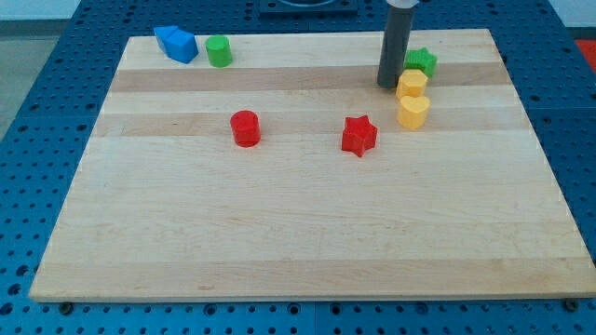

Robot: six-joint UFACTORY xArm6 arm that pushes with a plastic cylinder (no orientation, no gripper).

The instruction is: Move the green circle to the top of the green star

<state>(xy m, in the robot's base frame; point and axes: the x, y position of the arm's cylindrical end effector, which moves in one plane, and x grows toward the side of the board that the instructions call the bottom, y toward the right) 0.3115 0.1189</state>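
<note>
The green circle stands near the board's top left, next to a blue block. The green star lies near the top right, partly behind the upper yellow block. My tip rests on the board just left of the green star and the upper yellow block, far to the right of the green circle.
A second yellow block sits just below the first. A red star lies at the middle right and a red cylinder at the middle left. The wooden board lies on a blue perforated table.
</note>
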